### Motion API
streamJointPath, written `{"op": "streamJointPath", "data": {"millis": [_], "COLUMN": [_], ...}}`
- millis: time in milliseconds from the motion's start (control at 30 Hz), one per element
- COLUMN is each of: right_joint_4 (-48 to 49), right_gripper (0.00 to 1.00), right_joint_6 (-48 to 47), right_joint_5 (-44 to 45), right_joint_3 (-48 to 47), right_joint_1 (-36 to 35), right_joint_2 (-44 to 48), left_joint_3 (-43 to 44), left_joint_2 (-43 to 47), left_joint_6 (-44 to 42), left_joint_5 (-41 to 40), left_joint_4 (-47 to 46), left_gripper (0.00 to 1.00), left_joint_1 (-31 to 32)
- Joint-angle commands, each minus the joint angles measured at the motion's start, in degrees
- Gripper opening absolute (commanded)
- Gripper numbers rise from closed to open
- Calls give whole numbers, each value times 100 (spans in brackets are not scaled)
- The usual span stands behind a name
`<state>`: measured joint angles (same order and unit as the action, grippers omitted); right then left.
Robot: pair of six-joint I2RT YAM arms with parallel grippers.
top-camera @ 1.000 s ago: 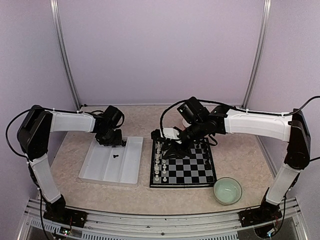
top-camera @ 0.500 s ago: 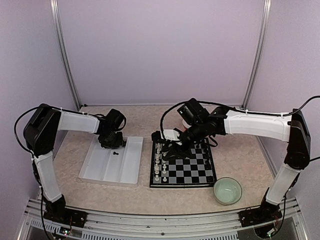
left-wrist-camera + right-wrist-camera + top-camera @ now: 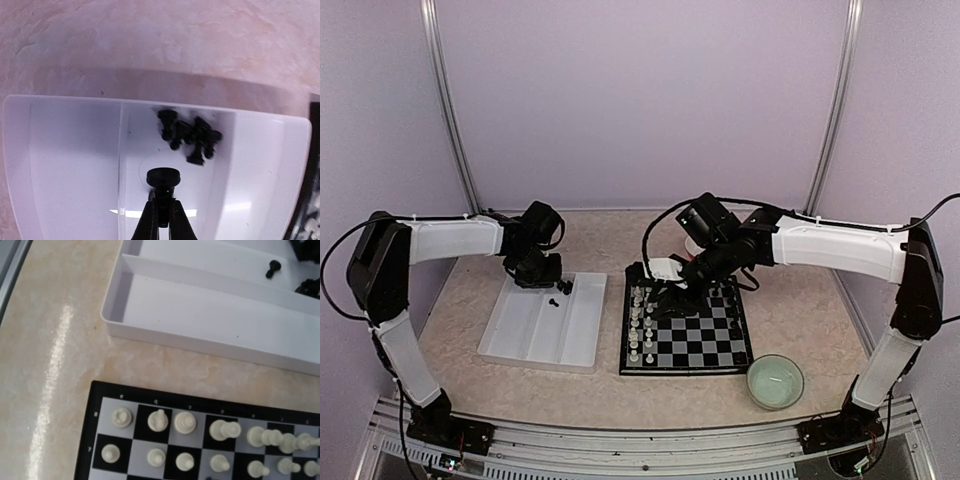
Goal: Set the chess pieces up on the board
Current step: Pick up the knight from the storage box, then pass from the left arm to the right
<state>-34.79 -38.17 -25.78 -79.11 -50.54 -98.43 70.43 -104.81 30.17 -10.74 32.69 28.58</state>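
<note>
Table (image 3: 800, 300): mottled beige top. White partitioned tray (image 3: 525, 335) lies L of centre and has three long compartments. The board (image 3: 710, 345) sits just beside it on the R, not touching, edges roughly parallel. Pale green bowl (image 3: 775, 382) stands on the table near the board's near-R corner, off the board. Right gripper (image 3: 665, 288) hangs over the board's far-L area. Its fingers don't appear in its own wrist view and the overhead view is too coarse, so jaw state: cannot tell; nothing seen held. Left gripper (image 3: 161, 206) is over the far part of the tray's middle compartment, fingers pressed together, tips pinching the narrow end of a lone black pawn (image 3: 163, 177). Whether the pawn's base touches the tray floor: cannot tell. White pcs (image 3: 157, 421) stand in two files along the board's L edge, one per square where legible. Those at the far end crowd together and are hard to separate. Other black pcs (image 3: 192, 136) form a small heap, touching each other, at the far end of the same middle compartment, save one lying apart, nearer, on the tray floor. The heap lies just beyond and R of the pinched pawn, close to the R divider.
</note>
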Motion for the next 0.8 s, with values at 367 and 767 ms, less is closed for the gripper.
{"op": "streamJointPath", "data": {"millis": [367,767], "right_joint_4": [-460,-584], "right_gripper": [44,49], "right_joint_6": [-999,-1825], "right_joint_5": [191,890], "right_joint_3": [-1215,-1377], "right_joint_1": [-136,-912], "right_joint_2": [113,-197], "left_joint_3": [-321,83], "left_joint_2": [2181,1743], "left_joint_6": [-205,5], "left_joint_5": [4364,5676], "left_joint_4": [678,237], "left_gripper": [0,0], "left_joint_1": [239,1089]}}
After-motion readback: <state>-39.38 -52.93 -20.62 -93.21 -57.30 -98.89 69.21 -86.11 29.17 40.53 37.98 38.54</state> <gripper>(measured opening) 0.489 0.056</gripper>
